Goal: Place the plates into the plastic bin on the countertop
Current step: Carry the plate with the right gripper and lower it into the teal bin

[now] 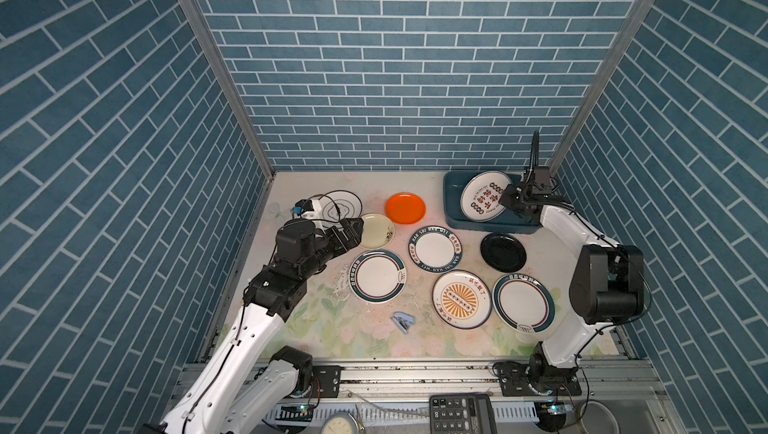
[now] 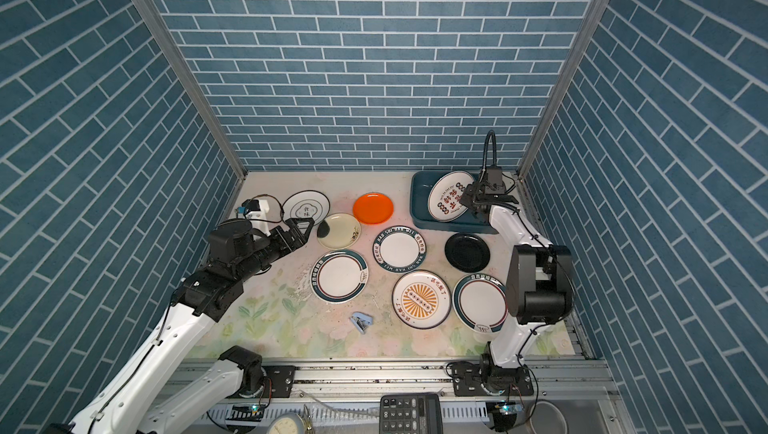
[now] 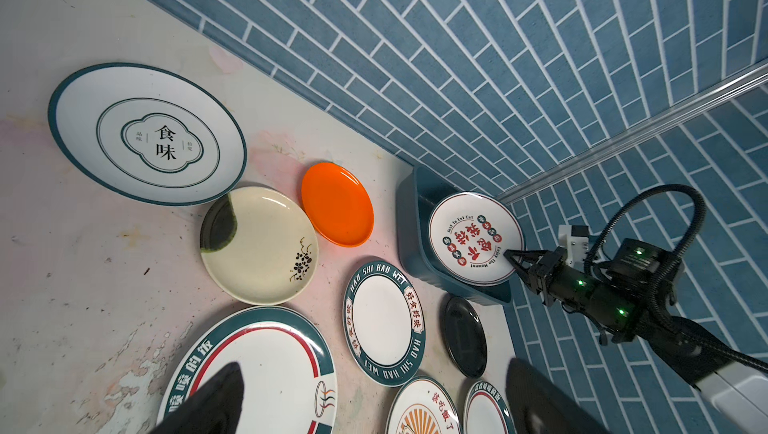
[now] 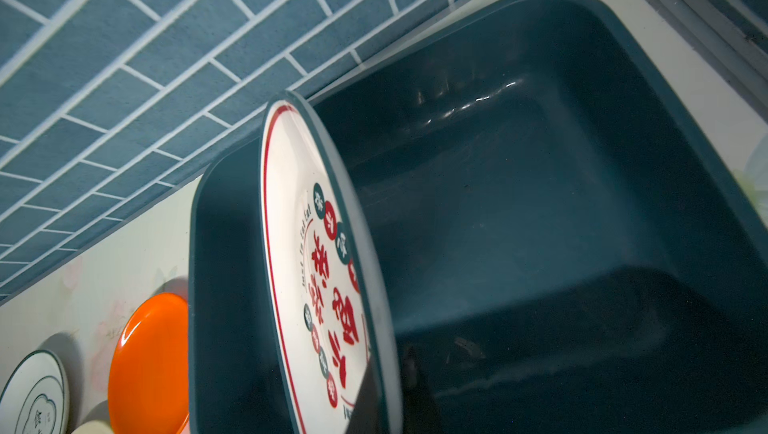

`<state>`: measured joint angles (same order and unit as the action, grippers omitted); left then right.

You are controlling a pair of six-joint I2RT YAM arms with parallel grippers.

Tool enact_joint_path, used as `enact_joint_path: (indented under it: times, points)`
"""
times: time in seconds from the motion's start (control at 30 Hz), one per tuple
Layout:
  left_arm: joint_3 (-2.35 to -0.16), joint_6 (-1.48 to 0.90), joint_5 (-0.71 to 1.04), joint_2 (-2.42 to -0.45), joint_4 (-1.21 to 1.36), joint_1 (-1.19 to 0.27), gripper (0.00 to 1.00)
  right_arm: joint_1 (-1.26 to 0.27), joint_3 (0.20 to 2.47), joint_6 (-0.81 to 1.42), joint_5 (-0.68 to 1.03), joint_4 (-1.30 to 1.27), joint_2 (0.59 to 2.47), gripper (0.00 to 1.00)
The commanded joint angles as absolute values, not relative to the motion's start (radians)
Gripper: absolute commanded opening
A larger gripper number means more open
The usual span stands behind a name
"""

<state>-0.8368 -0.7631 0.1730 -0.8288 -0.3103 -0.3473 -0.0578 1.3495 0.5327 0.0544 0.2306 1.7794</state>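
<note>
- The red-lettered plate (image 1: 482, 197) is held steeply tilted over the plastic bin (image 1: 451, 203). It would best be lowered and levelled close to the bin's floor before release, so that it is not dropped on its edge.
- That plate's rim is pinched by the right gripper (image 1: 509, 200), which is nearly closed above the bin's interior. Whether the plate's lower edge touches the bin cannot be told.
- The black plate (image 1: 503, 251) lies just beside the bin on the countertop (image 1: 332, 328).
- Well apart from the bin, the left gripper (image 1: 356, 230) is spread wide and empty, near the cream plate (image 1: 380, 231).
</note>
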Motion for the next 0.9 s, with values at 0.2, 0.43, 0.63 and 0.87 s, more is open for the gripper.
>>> enact_joint_path:
  times: [0.2,0.43,0.63,0.87]
  points:
    - [-0.837,-0.741,0.166,-0.872,-0.305,-0.347,1.00,-0.031,1.453,0.626,0.208,0.130,1.958,0.00]
    - [-0.886,-0.672,0.189,-0.914,-0.313,-0.347,1.00,-0.032,1.515,0.660,0.291,0.157,2.047,0.05]
    - [-0.891,-0.660,0.183,-0.907,-0.324,-0.346,0.99,-0.031,1.507,0.623,0.292,0.190,1.990,0.95]
    - [-0.916,-0.650,0.122,-0.877,-0.439,-0.346,0.99,-0.031,1.394,0.581,0.227,0.231,1.764,0.98]
